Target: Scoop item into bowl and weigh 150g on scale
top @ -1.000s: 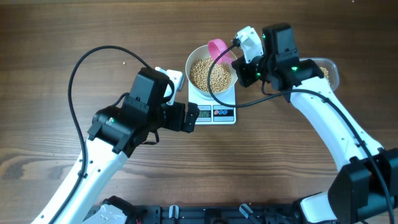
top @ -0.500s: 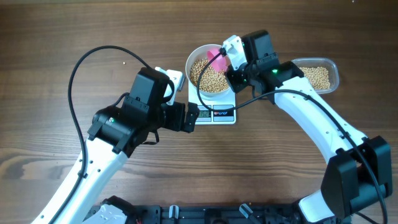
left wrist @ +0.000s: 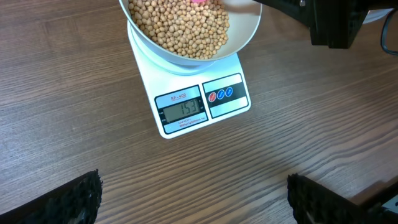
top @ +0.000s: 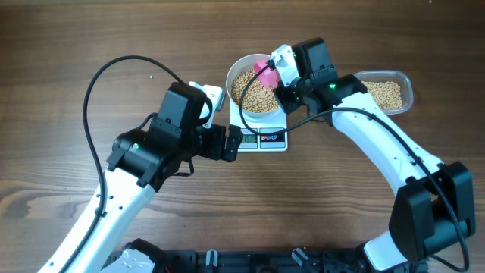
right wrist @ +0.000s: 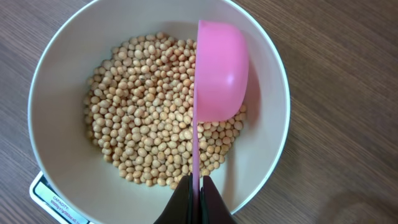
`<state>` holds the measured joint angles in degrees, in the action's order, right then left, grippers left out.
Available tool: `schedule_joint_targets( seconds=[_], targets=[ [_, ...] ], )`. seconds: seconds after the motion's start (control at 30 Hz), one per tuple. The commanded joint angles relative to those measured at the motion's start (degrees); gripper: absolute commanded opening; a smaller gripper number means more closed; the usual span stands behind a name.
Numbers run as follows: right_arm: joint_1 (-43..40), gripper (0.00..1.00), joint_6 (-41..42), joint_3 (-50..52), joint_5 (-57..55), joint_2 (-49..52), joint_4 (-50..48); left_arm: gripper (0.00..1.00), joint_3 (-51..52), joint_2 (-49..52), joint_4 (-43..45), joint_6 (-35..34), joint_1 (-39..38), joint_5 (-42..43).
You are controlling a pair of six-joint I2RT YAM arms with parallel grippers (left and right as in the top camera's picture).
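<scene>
Right claw (right wrist: 194, 186) is still over the bowl (right wrist: 56, 155). I'm holding it clamped on the pink scoop (right wrist: 221, 68), with the beans (right wrist: 149, 137) lying just beneath. Left claw (left wrist: 193, 199) is hanging wide apart, the scale (left wrist: 227, 96) just ahead of it. Its display (left wrist: 180, 111) seems slightly over target, so I'm expecting to skim a few beans out.

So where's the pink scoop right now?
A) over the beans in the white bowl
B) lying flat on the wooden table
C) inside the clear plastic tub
A: the pink scoop hangs over the beans in the white bowl, with the right gripper holding its handle in shut jaws.
</scene>
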<state>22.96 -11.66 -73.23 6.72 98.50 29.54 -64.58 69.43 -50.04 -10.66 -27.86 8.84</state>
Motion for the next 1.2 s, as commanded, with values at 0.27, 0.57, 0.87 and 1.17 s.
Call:
schedule_joint_targets(
  seconds=[0.27,0.57,0.87,1.17],
  targets=[
    [0.44,0.04,3.30,-0.17,6.08,1.25,0.96,1.00,-0.26,0.13,0.13,-0.11,-0.31,0.50],
    [0.22,0.04,5.73,-0.17,12.41,1.11,1.40,1.00,-0.26,0.13,0.13,-0.11,-0.31,0.50],
    [-1.60,0.04,2.82,-0.70,5.35,-2.45,1.81,1.00,-0.26,0.13,0.13,-0.11,-0.31,0.50],
    [-1.60,0.04,2.82,-0.70,5.33,-2.54,0.72,1.00,-0.26,0.13,0.13,-0.11,-0.31,0.50]
  ],
)
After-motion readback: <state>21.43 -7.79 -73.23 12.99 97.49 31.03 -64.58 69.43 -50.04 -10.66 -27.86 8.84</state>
